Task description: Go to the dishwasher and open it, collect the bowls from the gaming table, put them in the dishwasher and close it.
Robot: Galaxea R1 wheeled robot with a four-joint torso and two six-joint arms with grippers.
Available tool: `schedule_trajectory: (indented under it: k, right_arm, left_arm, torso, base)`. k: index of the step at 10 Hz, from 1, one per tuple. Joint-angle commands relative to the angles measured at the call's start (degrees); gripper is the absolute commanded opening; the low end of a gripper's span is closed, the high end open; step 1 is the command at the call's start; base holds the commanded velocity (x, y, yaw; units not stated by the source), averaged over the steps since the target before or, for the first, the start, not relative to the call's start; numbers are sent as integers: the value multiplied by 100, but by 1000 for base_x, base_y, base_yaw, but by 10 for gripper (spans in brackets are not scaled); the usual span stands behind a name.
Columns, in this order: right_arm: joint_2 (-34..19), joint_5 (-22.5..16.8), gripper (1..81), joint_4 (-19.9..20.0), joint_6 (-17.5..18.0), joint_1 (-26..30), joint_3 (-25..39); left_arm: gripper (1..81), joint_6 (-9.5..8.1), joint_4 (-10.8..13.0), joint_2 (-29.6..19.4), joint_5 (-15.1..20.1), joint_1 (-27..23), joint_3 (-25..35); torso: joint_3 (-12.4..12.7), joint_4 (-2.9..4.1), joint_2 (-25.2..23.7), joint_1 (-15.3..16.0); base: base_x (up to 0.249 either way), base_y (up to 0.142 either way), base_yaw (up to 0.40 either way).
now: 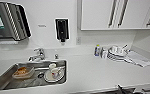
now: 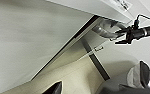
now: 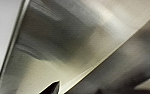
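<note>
White countertop (image 1: 96, 70) with a steel sink (image 1: 6, 80) at 8 o'clock, holding a plastic container (image 1: 22, 72) and a plate with cups (image 1: 53, 73); stacked dishes (image 1: 116, 53) sat at 2 o'clock under white wall cabinets (image 1: 98, 13). The right wrist view faced the dishwasher (image 3: 73, 45), its brushed-steel front close before the camera. How far either pincer was open could not be told.

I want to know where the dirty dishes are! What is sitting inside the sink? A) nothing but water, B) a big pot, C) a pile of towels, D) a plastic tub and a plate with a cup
D: in the head view the sink holds a clear plastic tub with something orange in it, beside a plate with a cup.
</note>
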Motion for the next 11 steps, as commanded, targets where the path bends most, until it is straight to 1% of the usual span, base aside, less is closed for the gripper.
schedule_trajectory:
  k: [1,3,5,7,8,10,11]
  right_arm:
    - [-137,-296,811,40,0,546,-99]
    - [-207,-305,811,40,-27,423,-118]
    - [-365,-305,811,49,-53,150,14]
    - [-662,-270,811,40,-464,-113,303]
    - [-891,-227,811,40,-658,-236,531]
    - [-1190,-182,811,40,-878,-438,873]
    - [-1218,-122,811,40,-967,-561,1032]
  left_arm:
    - [811,20,67,-202,178,-505,149]
    - [811,37,67,-193,169,-453,149]
    - [811,46,67,-175,169,-435,123]
    - [811,46,67,-141,169,-435,114]
    - [811,64,67,-114,160,-409,105]
    - [811,81,76,-35,134,-348,35]
    - [811,81,76,-8,134,-330,-18]
  torso:
    - [0,0,0,0]
    - [0,0,0,0]
    - [0,0,0,0]
    - [0,0,0,0]
    - [0,0,0,0]
    - [0,0,0,0]
    - [0,0,0,0]
  base:
    - [0,0,0]
    - [0,0,0]
    - [0,0,0]
    - [0,0,0]
    - [0,0,0]
    - [0,0,0]
    - [0,0,0]
